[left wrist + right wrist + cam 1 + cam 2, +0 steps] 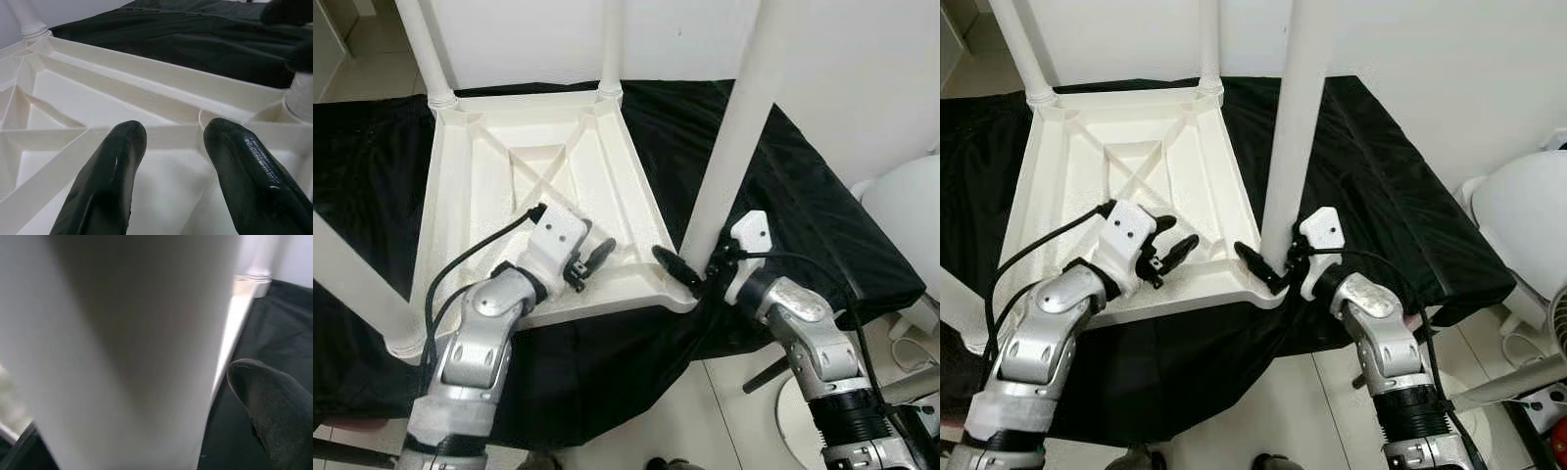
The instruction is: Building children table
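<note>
At tabletop [597, 186] corner, right hand [690, 269] clasping leg [734, 147]

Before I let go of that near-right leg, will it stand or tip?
Likely stiff: the leg rises straight from its corner socket on the tabletop. It is tall and slim, so it may tip unless seated. Its smooth surface could slip in the right gripper.

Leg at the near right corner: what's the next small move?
Probably keep the right hand clamped and twist the leg down into its socket: it stands upright at the tabletop's corner, fingers around its base. The left hand hovers open above the ribs.
</note>
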`<state>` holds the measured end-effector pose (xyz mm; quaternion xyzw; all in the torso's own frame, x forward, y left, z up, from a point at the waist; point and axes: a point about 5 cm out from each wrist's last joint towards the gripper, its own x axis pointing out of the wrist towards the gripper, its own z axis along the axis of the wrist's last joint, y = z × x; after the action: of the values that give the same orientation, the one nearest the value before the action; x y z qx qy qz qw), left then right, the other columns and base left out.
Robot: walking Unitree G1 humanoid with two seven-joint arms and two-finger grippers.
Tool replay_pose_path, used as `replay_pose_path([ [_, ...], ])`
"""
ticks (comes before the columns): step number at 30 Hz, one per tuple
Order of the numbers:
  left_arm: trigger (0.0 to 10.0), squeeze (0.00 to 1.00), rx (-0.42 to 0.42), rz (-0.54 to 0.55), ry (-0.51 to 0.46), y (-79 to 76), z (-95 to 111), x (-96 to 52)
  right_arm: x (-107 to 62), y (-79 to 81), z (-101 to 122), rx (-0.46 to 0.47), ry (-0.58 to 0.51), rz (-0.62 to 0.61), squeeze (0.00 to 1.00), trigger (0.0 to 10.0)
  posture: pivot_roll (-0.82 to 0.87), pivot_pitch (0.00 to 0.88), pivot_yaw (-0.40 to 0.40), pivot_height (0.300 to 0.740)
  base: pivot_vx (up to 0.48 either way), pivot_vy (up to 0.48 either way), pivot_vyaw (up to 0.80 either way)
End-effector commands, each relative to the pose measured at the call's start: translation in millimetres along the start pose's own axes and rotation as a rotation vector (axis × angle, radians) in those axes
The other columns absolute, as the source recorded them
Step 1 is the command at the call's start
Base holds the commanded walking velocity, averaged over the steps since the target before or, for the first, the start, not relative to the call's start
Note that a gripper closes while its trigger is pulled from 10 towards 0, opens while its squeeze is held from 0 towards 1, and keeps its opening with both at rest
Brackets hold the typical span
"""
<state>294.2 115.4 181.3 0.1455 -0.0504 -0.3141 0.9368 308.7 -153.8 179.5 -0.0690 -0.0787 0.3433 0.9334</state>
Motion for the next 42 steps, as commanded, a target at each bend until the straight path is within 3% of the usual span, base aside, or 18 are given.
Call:
replay_pose_path([
  [1, 10.0, 0.0, 0.009, 0.07, -0.006, -1.3, 0.0, -1.1, -7.4, -15.2, 0.9, -0.018, 0.0, -0.064, 0.0, 10.0, 0.07, 0.098, -0.038, 0.74, 0.0, 0.0, 0.0],
  [8, 10.0, 0.0, 0.054, -0.023, -0.013, -16.4, 0.9, -0.2, -18.9, -37.2, -2.6, -0.045, 0.019, -0.159, 0.0, 10.0, 0.05, 0.104, -0.032, 0.74, 0.0, 0.0, 0.0],
  [15, 10.0, 0.0, 0.08, -0.066, -0.016, -20.9, 1.5, -1.1, -27.7, -47.3, -6.8, -0.05, 0.027, -0.219, 0.0, 10.0, 0.04, 0.11, -0.023, 0.74, 0.0, 0.0, 0.0],
  [16, 10.0, 0.0, 0.076, -0.076, -0.018, -20.7, 1.9, -0.1, -29.3, -49.1, -8.5, -0.044, 0.032, -0.232, 0.0, 8.8, 0.03, 0.113, -0.016, 0.74, 0.0, 0.0, 0.0],
  [18, 10.0, 0.0, 0.076, -0.076, -0.018, -20.7, 1.9, -0.1, -29.3, -49.1, -8.5, -0.044, 0.032, -0.232, 0.0, 8.8, 0.03, 0.113, -0.016, 0.74, 0.0, 0.0, 0.0],
  [19, 10.0, 0.0, 0.076, -0.085, -0.02, -20.4, 2.6, 0.9, -30.0, -48.9, -9.9, -0.036, 0.034, -0.246, 0.0, 2.6, 0.02, 0.115, -0.011, 0.74, 0.0, 0.0, 0.0],
  [20, 10.0, 0.0, 0.076, -0.093, -0.022, -20.4, 2.9, 1.6, -30.3, -47.8, -11.1, -0.03, 0.035, -0.255, 0.0, 0.0, 0.02, 0.116, -0.01, 0.74, 0.0, 0.0, 0.0],
  [25, 10.0, 0.0, 0.076, -0.098, -0.022, -20.4, 3.2, 1.9, -30.4, -46.6, -12.6, -0.025, 0.036, -0.273, 0.0, 0.0, 0.02, 0.119, -0.007, 0.74, 0.0, 0.0, 0.0],
  [33, 10.0, 0.0, 0.072, -0.099, -0.021, -23.3, 5.3, 2.8, -26.0, -33.5, -32.4, 0.039, 0.114, -0.393, 0.0, 0.0, 0.02, 0.124, -0.013, 0.74, 0.0, 0.0, 0.0],
  [37, 10.0, 0.0, 0.072, -0.09, -0.023, -22.5, 6.4, 2.4, -21.0, -27.5, -36.3, 0.07, 0.125, -0.494, 0.0, 0.0, 0.02, 0.136, -0.019, 0.74, 0.0, 0.0, 0.0],
  [39, 10.0, 0.0, 0.069, -0.087, -0.023, -22.5, 6.5, 1.6, -13.0, -18.9, -39.1, 0.168, 0.115, -0.651, 0.0, 0.0, 0.02, 0.142, -0.019, 0.74, 0.0, 0.0, 0.0],
  [42, 10.0, 0.0, 0.068, -0.087, -0.023, -22.7, 6.4, 1.3, -10.9, -16.2, -39.4, 0.192, 0.112, -0.7, 0.0, 0.0, 0.02, 0.142, -0.019, 0.74, 0.0, 0.0, 0.0],
])
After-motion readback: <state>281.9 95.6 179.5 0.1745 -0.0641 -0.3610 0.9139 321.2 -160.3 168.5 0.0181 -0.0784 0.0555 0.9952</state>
